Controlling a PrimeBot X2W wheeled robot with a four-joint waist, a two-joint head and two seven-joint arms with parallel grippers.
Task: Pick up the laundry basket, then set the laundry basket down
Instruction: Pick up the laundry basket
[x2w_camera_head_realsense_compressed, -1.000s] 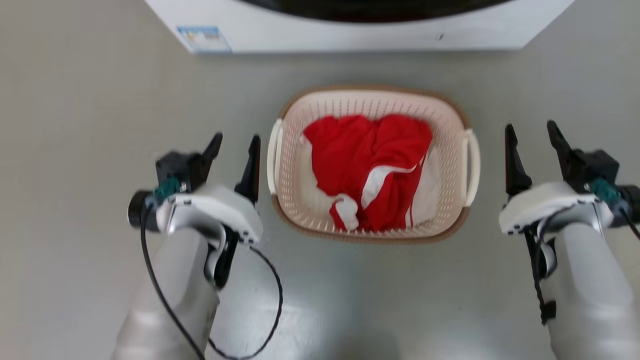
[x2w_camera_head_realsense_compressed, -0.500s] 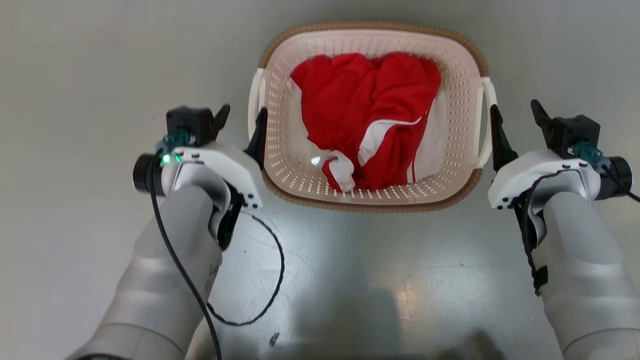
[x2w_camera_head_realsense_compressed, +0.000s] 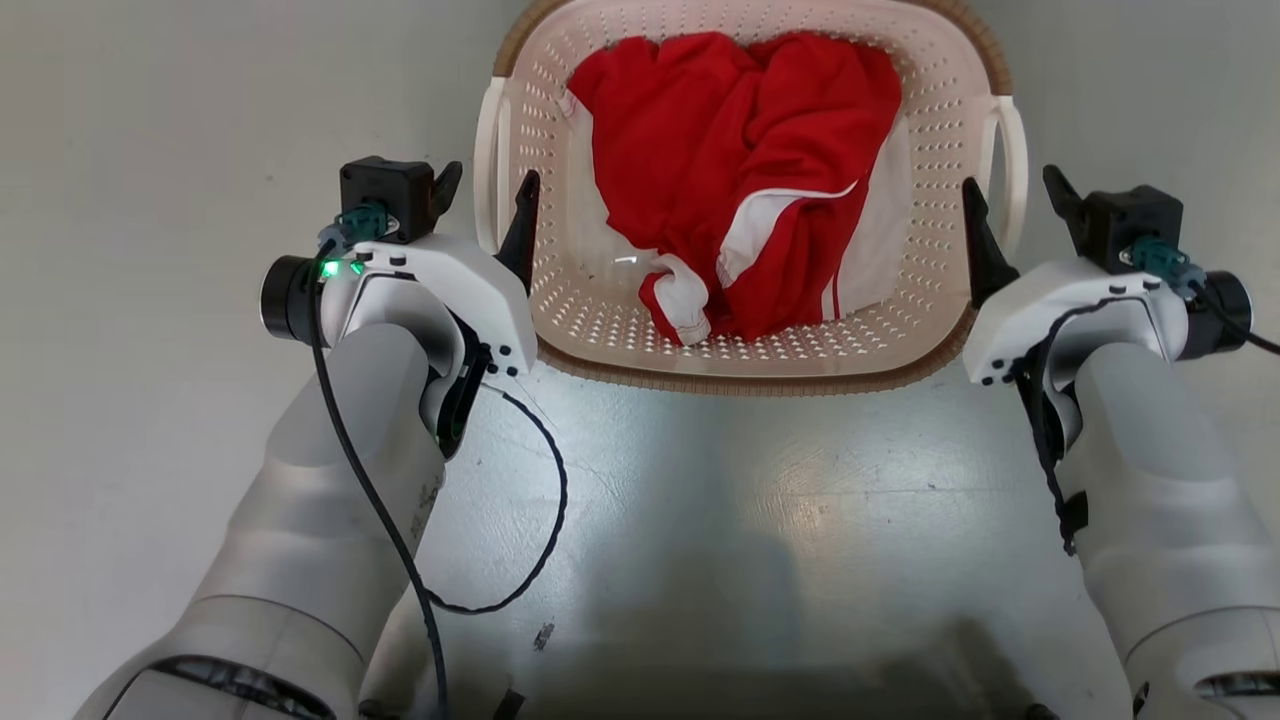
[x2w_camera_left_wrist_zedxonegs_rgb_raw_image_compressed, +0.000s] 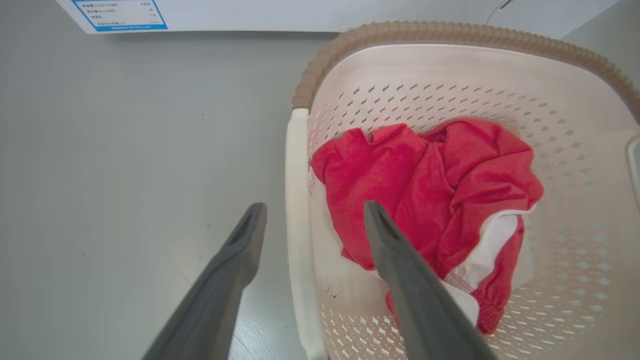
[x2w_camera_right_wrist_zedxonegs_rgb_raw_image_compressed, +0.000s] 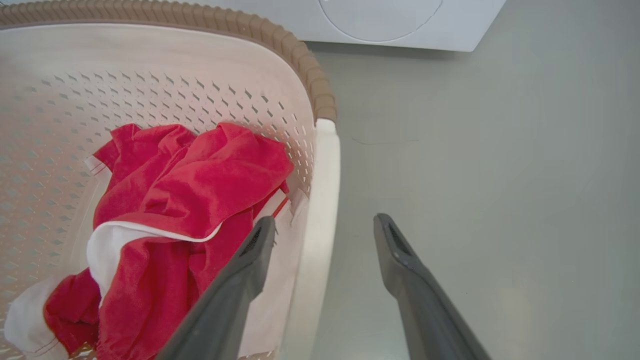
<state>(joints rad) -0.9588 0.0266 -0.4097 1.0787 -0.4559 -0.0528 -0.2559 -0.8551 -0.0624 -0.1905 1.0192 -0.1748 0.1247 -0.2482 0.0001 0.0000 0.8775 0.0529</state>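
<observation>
On the floor (x2w_camera_head_realsense_compressed: 150, 150), laundry basket (x2w_camera_head_realsense_compressed: 600, 300) sits between the arms, red-and-white garment (x2w_camera_head_realsense_compressed: 740, 180) inside. Fingers of left gripper (x2w_camera_head_realsense_compressed: 488, 185) apart, astride left handle (x2w_camera_left_wrist_zedxonegs_rgb_raw_image_compressed: 297, 210), one inside, one outside. Same for right gripper (x2w_camera_head_realsense_compressed: 1010, 182) at right handle (x2w_camera_right_wrist_zedxonegs_rgb_raw_image_compressed: 320, 210). Wrist views add washing machine (x2w_camera_right_wrist_zedxonegs_rgb_raw_image_compressed: 400, 20) and its blue-bordered label (x2w_camera_left_wrist_zedxonegs_rgb_raw_image_compressed: 120, 12), print unreadable.

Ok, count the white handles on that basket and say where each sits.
2, one on each side of the laundry basket. The left handle lies between the open fingers of the left gripper; the right handle lies between the open fingers of the right gripper.
</observation>
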